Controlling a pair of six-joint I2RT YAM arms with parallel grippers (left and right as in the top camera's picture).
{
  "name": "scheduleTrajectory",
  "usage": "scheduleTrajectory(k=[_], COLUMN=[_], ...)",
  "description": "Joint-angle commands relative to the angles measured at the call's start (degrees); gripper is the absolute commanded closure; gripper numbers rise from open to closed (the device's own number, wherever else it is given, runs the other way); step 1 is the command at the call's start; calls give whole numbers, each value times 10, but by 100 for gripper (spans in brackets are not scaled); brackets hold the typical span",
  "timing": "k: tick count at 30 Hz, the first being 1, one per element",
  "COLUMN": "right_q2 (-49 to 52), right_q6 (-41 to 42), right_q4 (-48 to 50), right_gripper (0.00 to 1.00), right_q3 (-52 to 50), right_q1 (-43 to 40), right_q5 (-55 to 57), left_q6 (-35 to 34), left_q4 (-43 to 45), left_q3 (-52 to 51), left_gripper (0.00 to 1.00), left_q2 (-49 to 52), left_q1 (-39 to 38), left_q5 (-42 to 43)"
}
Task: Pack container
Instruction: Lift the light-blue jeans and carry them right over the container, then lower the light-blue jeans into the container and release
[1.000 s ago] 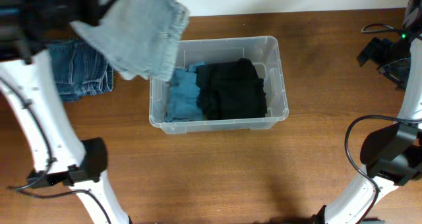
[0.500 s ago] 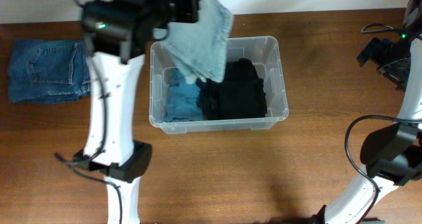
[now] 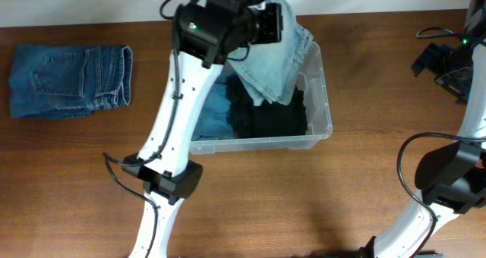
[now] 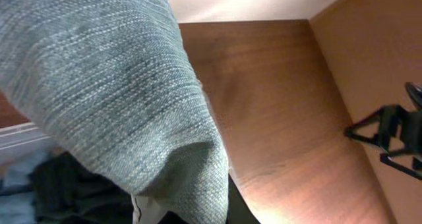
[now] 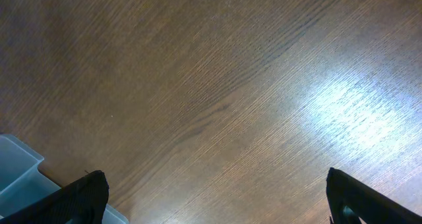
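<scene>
The clear plastic container (image 3: 323, 99) stands at mid-table with a black garment (image 3: 266, 117) and a blue one (image 3: 213, 114) lying inside. My left gripper (image 3: 267, 24) is above the container's back edge, shut on a light blue denim garment (image 3: 275, 68) that hangs down over the black one. In the left wrist view that denim garment (image 4: 119, 85) fills the left half and hides the fingers. My right gripper (image 5: 217, 211) is open over bare wood, holding nothing. A corner of the container (image 5: 20, 174) shows at the lower left of that view.
Folded dark blue jeans (image 3: 68, 80) lie on the wooden table (image 3: 304, 205) at the far left. The right arm's gripper assembly (image 3: 439, 61) sits at the far right, near the back edge, well away from the container. A pale wall runs along the table's back.
My left arm has swung right from above the jeans pile to over the container, carrying the light denim garment. The right arm has not moved.
</scene>
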Motion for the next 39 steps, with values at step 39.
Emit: scheduleTrajectory(k=[39], right_q2=[2], right_q6=[7], right_q4=[-1], right_gripper=[2], right_q3=[-2], right_q1=[-2], right_q5=[7], left_q6=[-175], left_q4=[-104], left_q3=[92], left_gripper=[99], left_q2=[-10], left_q1=[-25], left_q5=[43])
